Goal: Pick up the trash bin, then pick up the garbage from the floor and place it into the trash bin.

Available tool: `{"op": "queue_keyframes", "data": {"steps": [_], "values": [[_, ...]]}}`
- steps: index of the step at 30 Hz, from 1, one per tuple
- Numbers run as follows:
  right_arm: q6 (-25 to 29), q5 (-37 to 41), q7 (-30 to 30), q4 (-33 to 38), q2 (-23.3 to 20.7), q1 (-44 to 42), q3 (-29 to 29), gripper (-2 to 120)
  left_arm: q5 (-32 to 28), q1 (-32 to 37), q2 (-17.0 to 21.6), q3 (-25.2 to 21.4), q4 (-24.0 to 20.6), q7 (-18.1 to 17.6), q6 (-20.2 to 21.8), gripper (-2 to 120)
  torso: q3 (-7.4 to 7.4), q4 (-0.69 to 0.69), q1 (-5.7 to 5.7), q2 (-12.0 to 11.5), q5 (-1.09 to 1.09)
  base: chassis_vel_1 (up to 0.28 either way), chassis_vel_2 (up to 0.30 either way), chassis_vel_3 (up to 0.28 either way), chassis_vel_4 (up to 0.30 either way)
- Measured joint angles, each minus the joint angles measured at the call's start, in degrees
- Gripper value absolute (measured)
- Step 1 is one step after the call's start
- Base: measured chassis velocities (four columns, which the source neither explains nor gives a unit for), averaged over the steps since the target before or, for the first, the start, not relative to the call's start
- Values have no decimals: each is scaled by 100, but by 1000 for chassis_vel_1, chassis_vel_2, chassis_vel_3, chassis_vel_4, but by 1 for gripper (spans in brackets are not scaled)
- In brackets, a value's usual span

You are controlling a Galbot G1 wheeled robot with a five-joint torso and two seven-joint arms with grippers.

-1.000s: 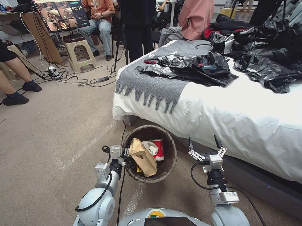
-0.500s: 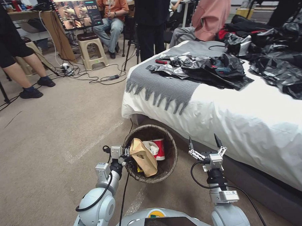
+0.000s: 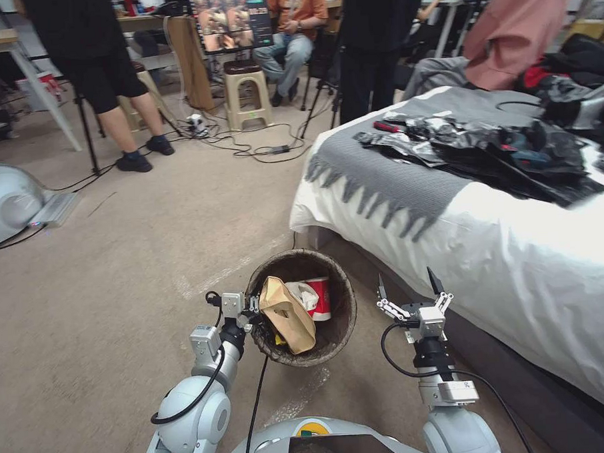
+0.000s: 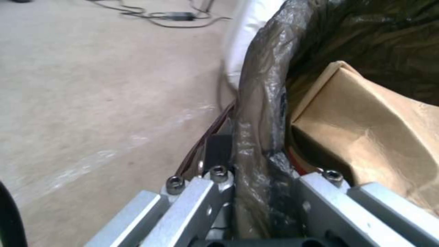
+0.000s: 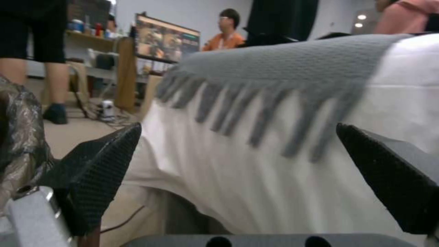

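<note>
The trash bin (image 3: 342, 318), lined with a dark brown bag, hangs just ahead of my base. My left gripper (image 3: 252, 310) is shut on its near-left rim. In the left wrist view the left gripper (image 4: 249, 161) pinches the liner-covered rim (image 4: 256, 113) between its fingers. Garbage lies inside the bin: a brown paper bag (image 3: 289, 315) (image 4: 375, 120), a red-and-white cup (image 3: 320, 299) and white tissue (image 3: 303, 294). My right gripper (image 3: 405, 277) (image 5: 242, 164) stands open and empty, to the right of the bin and close to the bed.
A bed (image 3: 517, 257) with a white sheet, a grey fringed blanket (image 3: 393, 176) and black plastic bags (image 3: 512, 154) fills the right. Open carpet (image 3: 117, 261) lies to the left. Cables (image 3: 245, 145), a stool (image 3: 246, 92), people's legs and a white machine (image 3: 7, 202) stand farther off.
The whole picture has shifted right, so the camera has turned left. Both arms and the held bin keep their places relative to me. A white machine has come into view at left.
</note>
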Motion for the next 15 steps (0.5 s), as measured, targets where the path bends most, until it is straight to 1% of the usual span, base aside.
{"op": "queue_keyframes", "data": {"steps": [7,11,15], "values": [[1,9,-20,0,-5,20,0,100,1,2,-6,0,-12,-3,12,0,0,-1,0,0,0,112,123,131,125],[5,9,-22,-5,-2,27,0,100,5,2,-11,-6,-14,-7,14,0,0,1,0,0,0,129,137,131,124],[17,9,-26,-14,-1,27,2,100,6,1,-15,-5,-18,-6,14,0,0,-1,0,0,0,113,122,106,117]]}}
